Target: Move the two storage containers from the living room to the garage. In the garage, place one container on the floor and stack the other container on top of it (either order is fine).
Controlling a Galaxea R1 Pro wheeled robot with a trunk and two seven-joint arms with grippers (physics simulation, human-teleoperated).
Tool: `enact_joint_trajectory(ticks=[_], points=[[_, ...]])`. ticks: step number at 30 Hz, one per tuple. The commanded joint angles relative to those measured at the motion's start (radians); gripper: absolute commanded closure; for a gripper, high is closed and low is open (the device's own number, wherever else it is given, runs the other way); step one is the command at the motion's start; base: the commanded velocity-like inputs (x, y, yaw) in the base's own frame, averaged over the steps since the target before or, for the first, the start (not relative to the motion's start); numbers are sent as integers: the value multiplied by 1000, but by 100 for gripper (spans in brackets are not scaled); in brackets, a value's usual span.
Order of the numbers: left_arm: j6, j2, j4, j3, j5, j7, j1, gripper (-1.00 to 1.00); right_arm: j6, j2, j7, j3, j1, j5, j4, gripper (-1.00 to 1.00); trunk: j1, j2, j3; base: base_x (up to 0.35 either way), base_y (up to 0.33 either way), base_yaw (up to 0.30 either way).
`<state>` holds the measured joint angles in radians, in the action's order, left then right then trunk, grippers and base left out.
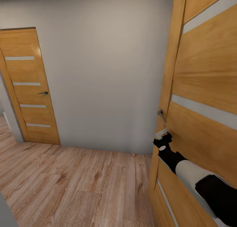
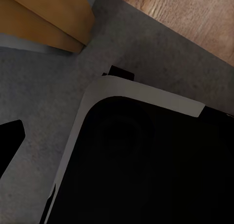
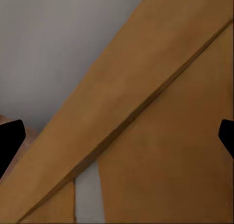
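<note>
The storage containers are out of view. My right arm reaches forward to the edge of a wooden door (image 1: 204,88) with pale horizontal strips, standing close on my right. My right gripper (image 1: 162,137) is just below that door's metal handle (image 1: 161,115), right against the door's edge. In the right wrist view the right gripper (image 3: 117,141) is open, with nothing but door panel between its fingertips. In the left wrist view one black fingertip (image 2: 9,141) of my left gripper shows far out at the side, over a rough grey surface (image 2: 44,97).
A second matching wooden door (image 1: 31,88) stands shut at the left. A plain grey wall (image 1: 105,72) is straight ahead. Light wood planks (image 1: 75,184) cover the floor in between. My own black, white-rimmed base (image 2: 146,165) lies under the left wrist.
</note>
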<state>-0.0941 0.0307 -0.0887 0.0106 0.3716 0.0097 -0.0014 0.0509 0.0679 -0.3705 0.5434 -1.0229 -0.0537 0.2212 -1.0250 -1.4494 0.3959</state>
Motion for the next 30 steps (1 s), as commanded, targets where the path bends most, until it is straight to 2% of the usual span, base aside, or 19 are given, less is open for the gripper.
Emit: enact_joint_trajectory(ticks=[1, 15, 23, 30], points=[[-2, 0, 0, 2, 4, 1, 0, -100, 6, 7, -3, -2, -1, -5, 1, -100, 0, -1, 1, 0, 0, 0], [-3, 0, -1, 2, 3, 1, 0, -100, 6, 76, -1, -3, -9, -3, 3, -100, 0, -1, 1, 0, 0, 0], [-2, 0, -1, 2, 3, 1, 0, -100, 5, 97, -1, -5, -9, -3, 6, -100, 0, -1, 1, 0, 0, 0], [-2, 0, 0, 1, 3, 1, 0, -100, 1, 119, 0, -67, -9, -4, 9, -100, 0, -1, 1, 0, 0, 0]])
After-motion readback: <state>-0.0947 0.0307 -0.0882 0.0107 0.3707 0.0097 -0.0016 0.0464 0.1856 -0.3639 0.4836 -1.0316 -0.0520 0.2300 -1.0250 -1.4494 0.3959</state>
